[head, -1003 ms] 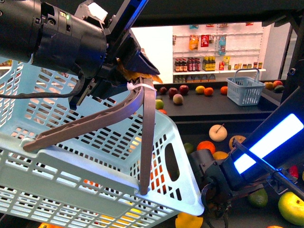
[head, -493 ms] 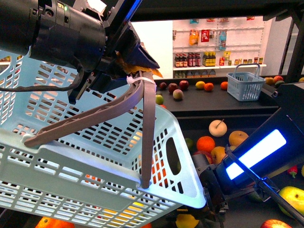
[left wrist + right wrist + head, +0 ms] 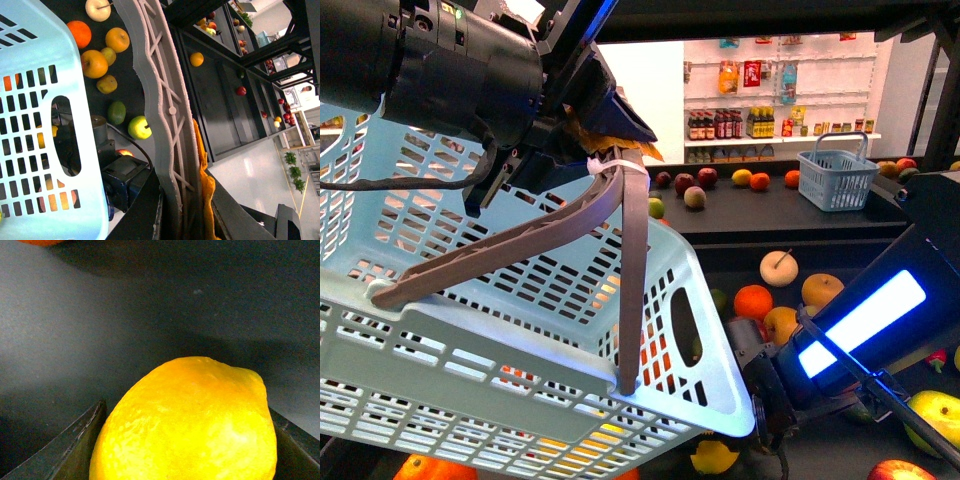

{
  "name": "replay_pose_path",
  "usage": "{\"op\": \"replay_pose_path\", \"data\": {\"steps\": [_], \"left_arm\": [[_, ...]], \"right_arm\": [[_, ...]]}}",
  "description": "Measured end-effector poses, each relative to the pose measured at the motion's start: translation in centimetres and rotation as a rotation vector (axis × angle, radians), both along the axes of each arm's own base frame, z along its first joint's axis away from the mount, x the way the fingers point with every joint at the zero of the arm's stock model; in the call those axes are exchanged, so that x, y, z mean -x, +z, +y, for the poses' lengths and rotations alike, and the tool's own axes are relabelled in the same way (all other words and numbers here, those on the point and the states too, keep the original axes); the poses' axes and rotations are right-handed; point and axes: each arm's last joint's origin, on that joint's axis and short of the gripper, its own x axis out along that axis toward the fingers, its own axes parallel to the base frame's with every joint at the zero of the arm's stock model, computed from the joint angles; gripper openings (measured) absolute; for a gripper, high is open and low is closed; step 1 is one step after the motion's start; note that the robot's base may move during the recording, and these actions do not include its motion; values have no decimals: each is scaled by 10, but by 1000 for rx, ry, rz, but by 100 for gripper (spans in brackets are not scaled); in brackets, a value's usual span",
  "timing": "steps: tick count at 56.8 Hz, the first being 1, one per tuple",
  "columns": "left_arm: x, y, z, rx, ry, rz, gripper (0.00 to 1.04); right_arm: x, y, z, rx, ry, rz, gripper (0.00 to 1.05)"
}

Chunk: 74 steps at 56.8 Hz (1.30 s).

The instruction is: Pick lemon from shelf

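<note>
The lemon (image 3: 185, 425) is bright yellow and fills the right wrist view, with my right gripper (image 3: 185, 452) shut on it, one dark finger on each side. It hangs just over the shelf's dark tray (image 3: 100, 315). In the front view the lemon (image 3: 713, 457) peeks out below the light blue basket (image 3: 520, 300), at the tip of my right gripper (image 3: 725, 452). My left gripper (image 3: 605, 140) is shut on the basket handle (image 3: 630, 280), holding the basket up high. In the left wrist view the handle (image 3: 165, 100) runs into the shut left gripper (image 3: 182, 210).
Oranges (image 3: 753, 301), a pale apple (image 3: 779, 268) and a yellow-green apple (image 3: 932, 418) lie on the shelf tray round my right arm. A small blue basket (image 3: 835, 180) stands on the upper tray (image 3: 750, 215). An orange (image 3: 40, 241) lies just beyond the lemon.
The right arm has shifted a little upward and the lemon has risen slightly. The basket and left arm have hardly moved in the last half second.
</note>
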Motion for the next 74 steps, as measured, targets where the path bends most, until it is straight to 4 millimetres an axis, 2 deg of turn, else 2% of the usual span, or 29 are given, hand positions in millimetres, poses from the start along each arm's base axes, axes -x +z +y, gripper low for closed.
{"op": "replay_pose_path", "data": {"steps": [5, 11, 25, 33, 46, 51, 57, 74], "left_arm": [[0, 0, 0, 0, 0, 0, 13], [0, 0, 0, 0, 0, 0, 13], [0, 0, 0, 0, 0, 0, 13], [0, 0, 0, 0, 0, 0, 13], [0, 0, 0, 0, 0, 0, 13], [0, 0, 0, 0, 0, 0, 13], [0, 0, 0, 0, 0, 0, 13], [0, 0, 0, 0, 0, 0, 13]], "right_arm": [[5, 7, -11, 8, -9, -18, 80], [10, 29, -29, 28, -16, -80, 80], [25, 115, -76, 3, -61, -256, 80], [39, 163, -84, -53, -58, -332, 80], [54, 237, -58, -155, 1, -466, 80], [60, 254, -44, -189, 27, -490, 80], [65, 259, -27, -216, 54, -483, 80], [78, 253, 24, -282, 145, -433, 80]]}}
